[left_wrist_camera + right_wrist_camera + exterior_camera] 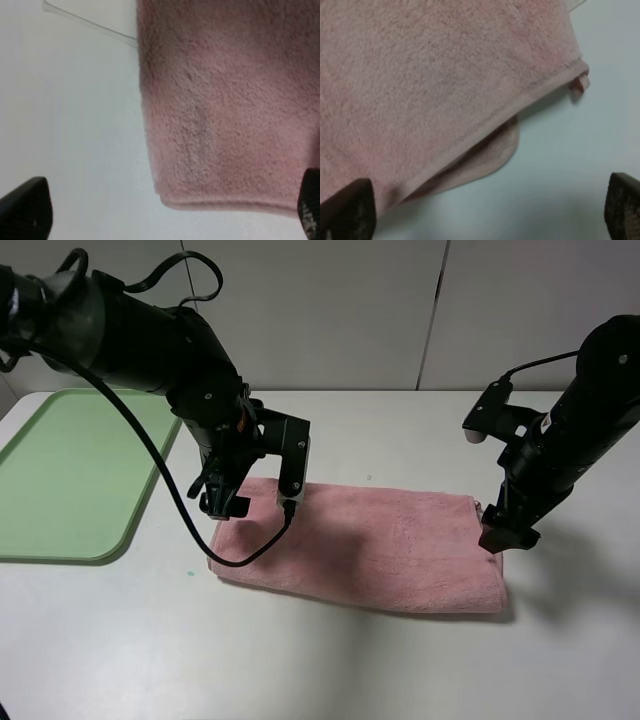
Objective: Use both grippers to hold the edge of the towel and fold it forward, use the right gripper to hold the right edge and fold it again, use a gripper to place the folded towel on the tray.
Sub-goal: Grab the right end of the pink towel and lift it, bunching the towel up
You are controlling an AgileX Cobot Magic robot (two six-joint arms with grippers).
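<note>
The pink towel [370, 545] lies folded in a long band on the white table. My left gripper [225, 502] hovers over its left rear corner, open and empty. In the left wrist view the towel [225, 100] ends between the spread fingertips [22, 210]. My right gripper [505, 537] is at the towel's right end, open and empty. The right wrist view shows the towel [430, 75], its hemmed edge [535, 95] with a lower layer sticking out, and the corner loop [578, 85]. The light-green tray [60, 470] lies at the far left.
A black cable [250, 555] from the left arm droops onto the towel's left end. White wall panels [340, 310] stand behind the table. Bare table [330, 660] lies in front of the towel.
</note>
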